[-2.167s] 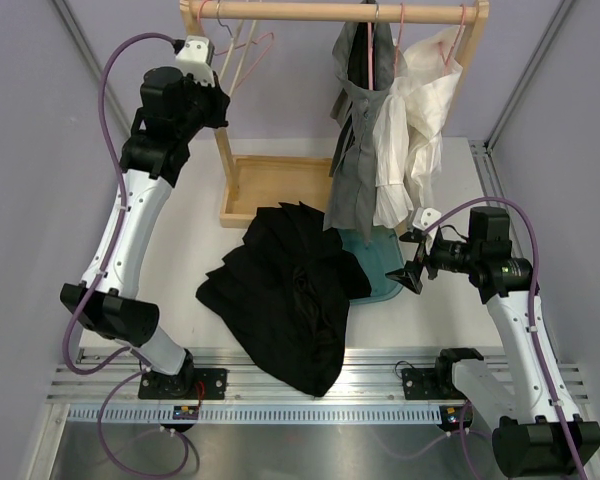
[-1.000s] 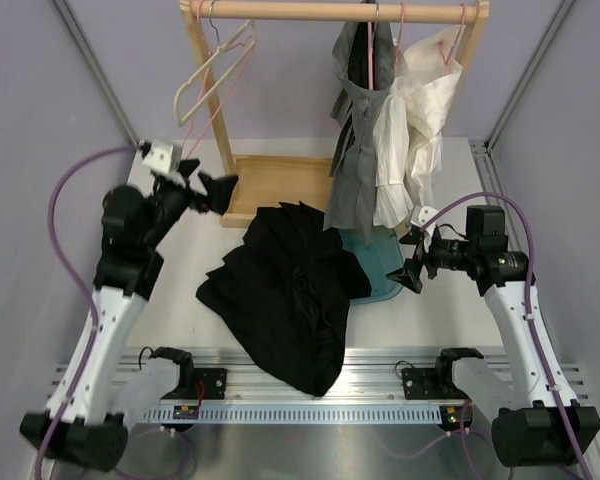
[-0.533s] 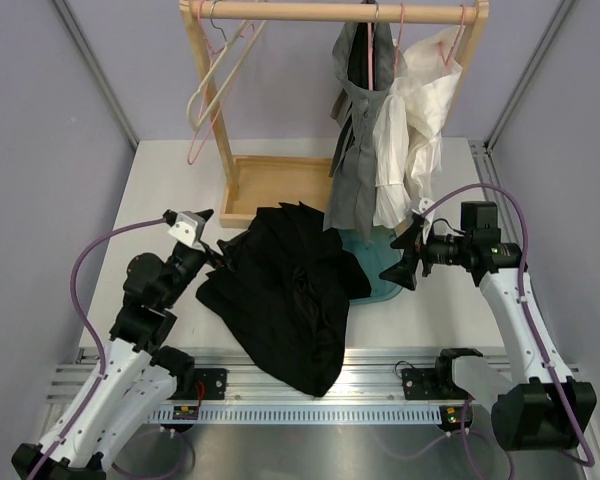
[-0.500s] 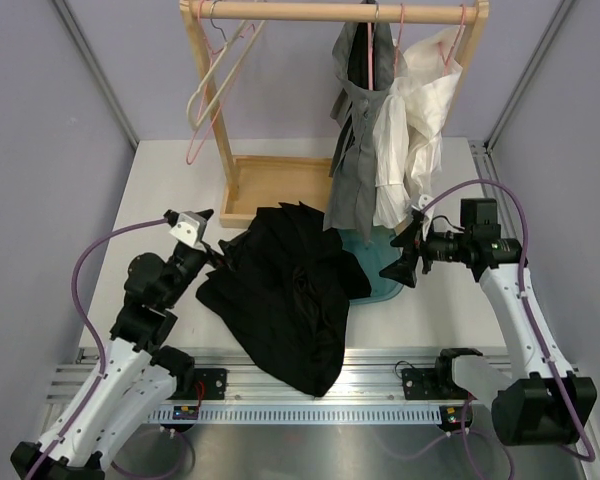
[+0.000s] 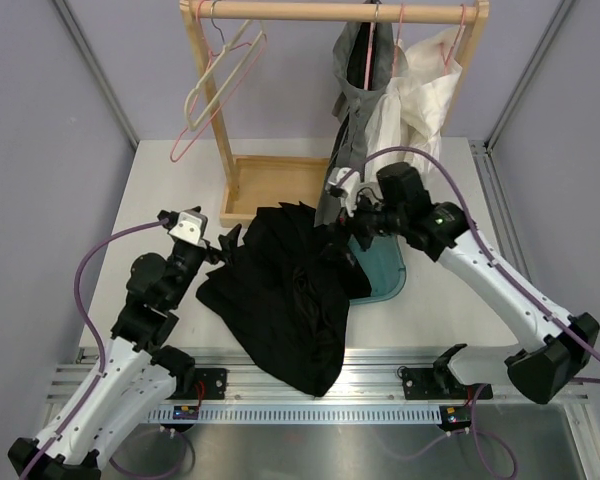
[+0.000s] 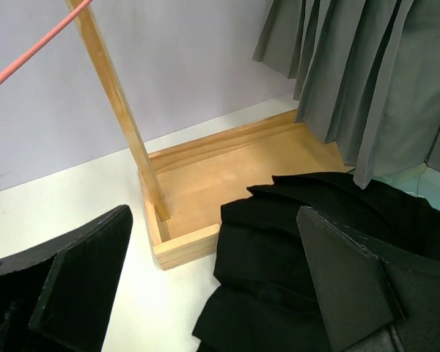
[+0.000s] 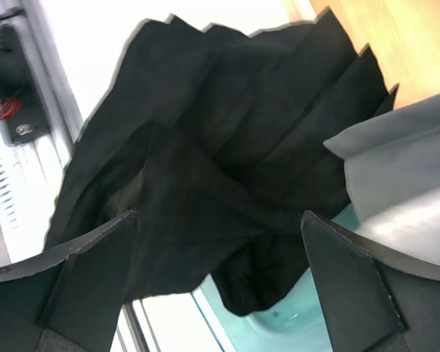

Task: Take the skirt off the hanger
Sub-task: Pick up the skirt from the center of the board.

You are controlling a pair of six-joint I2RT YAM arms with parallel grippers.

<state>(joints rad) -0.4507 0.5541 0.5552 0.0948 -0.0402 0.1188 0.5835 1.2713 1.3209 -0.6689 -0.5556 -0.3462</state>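
The grey pleated skirt (image 5: 355, 110) hangs from a pink hanger (image 5: 369, 60) on the wooden rail; the left wrist view shows its pleats (image 6: 367, 66) at the upper right. My right gripper (image 5: 346, 213) is open at the skirt's lower hem, above the black garment and the teal tub. In the right wrist view (image 7: 216, 286) nothing lies between the fingers, and the grey skirt's edge (image 7: 403, 169) sits beside the right finger. My left gripper (image 5: 223, 243) is open and raised beside the black garment, holding nothing (image 6: 216, 286).
A black pleated garment (image 5: 290, 295) lies heaped on the table, partly over a teal tub (image 5: 388, 268). A white garment (image 5: 420, 90) hangs right of the skirt. Empty hangers (image 5: 220, 80) dangle at the rail's left end. The rack's wooden base tray (image 5: 275, 185) stands behind the heap.
My right arm has swung left and forward from beside the tub to the skirt's hem, nudging the hanging clothes. The left arm has moved down and opened its gripper. The empty hangers sway.
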